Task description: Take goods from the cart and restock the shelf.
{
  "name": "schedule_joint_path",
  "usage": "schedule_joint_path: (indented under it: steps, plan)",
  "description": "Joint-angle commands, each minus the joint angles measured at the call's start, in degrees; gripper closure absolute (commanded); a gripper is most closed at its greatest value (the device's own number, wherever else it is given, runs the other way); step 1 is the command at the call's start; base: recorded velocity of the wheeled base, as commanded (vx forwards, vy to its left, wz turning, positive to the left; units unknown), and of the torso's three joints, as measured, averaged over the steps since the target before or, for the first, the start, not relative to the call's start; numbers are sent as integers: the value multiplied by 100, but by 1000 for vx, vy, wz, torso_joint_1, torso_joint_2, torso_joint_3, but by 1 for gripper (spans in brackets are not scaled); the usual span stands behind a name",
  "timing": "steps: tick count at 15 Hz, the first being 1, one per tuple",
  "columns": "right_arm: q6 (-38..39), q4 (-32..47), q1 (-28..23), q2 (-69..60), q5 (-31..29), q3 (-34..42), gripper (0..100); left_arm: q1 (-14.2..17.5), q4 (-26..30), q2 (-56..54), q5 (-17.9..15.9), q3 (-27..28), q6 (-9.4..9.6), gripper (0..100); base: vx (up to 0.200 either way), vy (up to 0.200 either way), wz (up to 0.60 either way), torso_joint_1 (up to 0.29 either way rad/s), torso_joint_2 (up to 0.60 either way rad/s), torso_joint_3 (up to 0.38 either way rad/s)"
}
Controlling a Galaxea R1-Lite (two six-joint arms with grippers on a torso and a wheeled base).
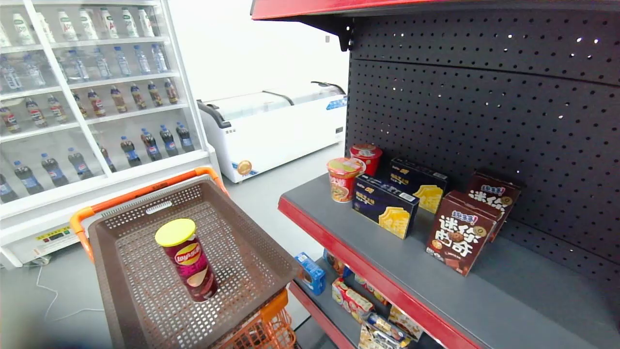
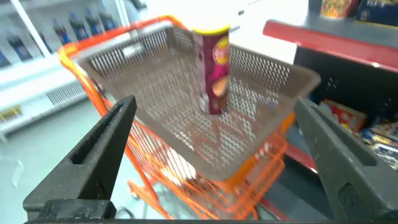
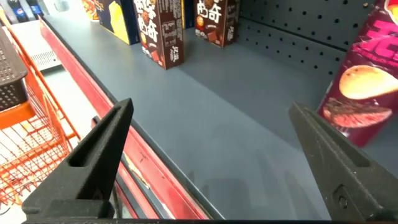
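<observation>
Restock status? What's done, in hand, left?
Looks done: one maroon snack tube sits on the grey shelf, apart from the brown boxes. In hand: nothing; left end effector open, facing the brown perforated cart basket, right end effector open over the shelf. Left: a yellow-lidded maroon chip can upright in that basket.

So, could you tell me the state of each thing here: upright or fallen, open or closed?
chip can: upright in the cart basket, lid on
left gripper: open, empty
right gripper: open, empty
cup noodles: upright, lids on
blue boxes: standing, closed
brown boxes: standing, closed
</observation>
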State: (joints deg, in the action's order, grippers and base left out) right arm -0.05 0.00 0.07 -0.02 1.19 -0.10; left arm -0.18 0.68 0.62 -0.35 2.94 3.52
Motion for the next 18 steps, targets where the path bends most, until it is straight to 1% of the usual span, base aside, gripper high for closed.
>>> schedule_joint_path:
  steps: [1,2,3,4,5,7,8,9,10,11,12,13,14,15,16,17,18]
  plan:
    - [5,0,1,2,4,1,0,18,925,2241,35,2580,606,0,0,0,0,0,0,0]
    - [-4,0,1,2,4,1,0,45,1250,2654,35,3055,412,0,0,0,0,0,0,0]
    - [-4,0,1,2,4,1,0,18,1364,3014,9,2958,324,0,0,0,0,0,0,0]
    - [5,0,1,2,4,1,0,1,1320,3366,-61,2818,263,0,0,0,0,0,0,0]
    - [-4,0,1,2,4,1,0,106,1303,3453,-35,2554,228,0,0,0,0,0,0,0]
    - [5,0,1,2,4,1,0,238,1285,3735,18,2202,157,0,0,0,0,0,0,0]
    - [-4,0,1,2,4,1,0,203,1215,3787,0,2044,122,0,0,0,0,0,0,0]
    - [-4,0,1,2,4,1,0,62,811,4060,-53,1719,105,0,0,0,0,0,0,0]
    - [-4,0,1,2,4,1,0,62,811,4060,-53,1719,105,0,0,0,0,0,0,0]
    - [-4,0,1,2,4,1,0,-8,283,4368,-88,1376,17,0,0,0,0,0,0,0]
    - [5,0,1,2,4,1,0,-34,46,4693,-149,1350,-89,0,0,0,0,0,0,0]
    - [-4,0,1,2,4,1,0,-34,-393,5202,-158,1297,-177,0,0,0,0,0,0,0]
    - [5,0,1,2,4,1,0,9,-991,5756,-158,1209,-256,0,0,0,0,0,0,0]
    - [-4,0,1,2,4,1,0,36,-1475,6178,-158,1148,-273,0,0,0,0,0,0,0]
    - [-4,0,1,2,4,1,0,133,-1967,6626,-158,1086,-264,0,0,0,0,0,0,0]
    - [5,0,1,2,4,1,0,361,-2810,7382,-193,1033,-194,0,0,0,0,0,0,0]
    - [-4,0,1,2,4,1,0,387,-3100,7725,-228,1033,-194,0,0,0,0,0,0,0]
